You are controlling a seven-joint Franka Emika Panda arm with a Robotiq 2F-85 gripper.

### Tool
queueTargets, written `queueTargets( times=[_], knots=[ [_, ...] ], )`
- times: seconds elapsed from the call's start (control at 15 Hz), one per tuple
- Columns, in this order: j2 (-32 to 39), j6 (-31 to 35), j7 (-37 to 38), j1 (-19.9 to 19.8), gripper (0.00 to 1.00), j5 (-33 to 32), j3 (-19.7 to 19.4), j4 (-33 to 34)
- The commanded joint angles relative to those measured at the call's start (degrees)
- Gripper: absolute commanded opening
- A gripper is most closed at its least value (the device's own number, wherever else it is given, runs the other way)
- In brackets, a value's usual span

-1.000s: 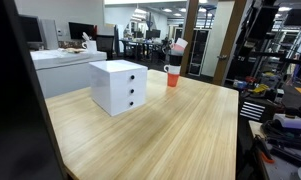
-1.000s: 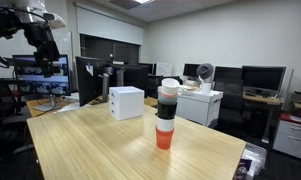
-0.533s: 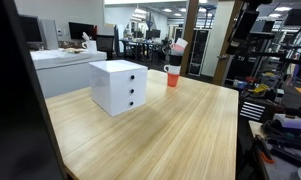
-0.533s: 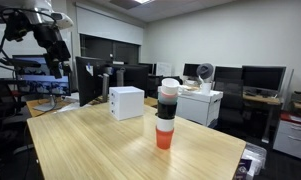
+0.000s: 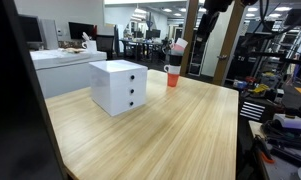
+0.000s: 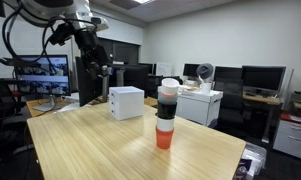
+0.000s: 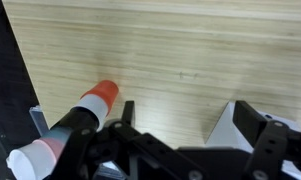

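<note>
My gripper [image 7: 185, 118] hangs high over the counter [image 7: 190, 40] with its fingers spread wide and nothing between them. In the wrist view the cup stack [image 7: 75, 125] sits at the lower left and a corner of the white drawer box [image 7: 222, 125] at the lower right, with bare wood between them.

The stack worries me most. In an exterior view it [image 6: 166, 112] stands upright, tall and narrow: an orange base, a dark middle and a white top. I judge that one finger clipping the white top on the way down would tip the whole column or knock off the upper cups. Coming in off-centre would shove it sideways instead of framing it. The drawer box [image 6: 126, 102] is near enough that my other finger could strike its top edge if I drift toward it.

As for edges, in an exterior view the stack [image 5: 172, 72] stands close to the counter's far rim at the upper middle of the frame, so a push that way could send it off. The broad lower part of the counter [image 5: 170, 135] is open wood, and that is my best room for moving. In the exterior view that shows my gripper at the upper left, a monitor [image 6: 87, 82] stands behind it, so I should not drift that way.
</note>
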Motion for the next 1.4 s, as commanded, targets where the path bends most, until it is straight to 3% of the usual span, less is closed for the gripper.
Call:
queueTargets(
  times=[0.0,0.67,1.33],
  knots=[
    [9.2,0.8,-5.5,0.2,1.0,5.2,-3.7,9.6],
    [26.6,-3.7,-16.6,-1.9,1.0,25.0,-10.3,34.2],
    [39.3,-12.5,-22.4,-11.5,1.0,38.0,-10.6,49.4]
  ],
)
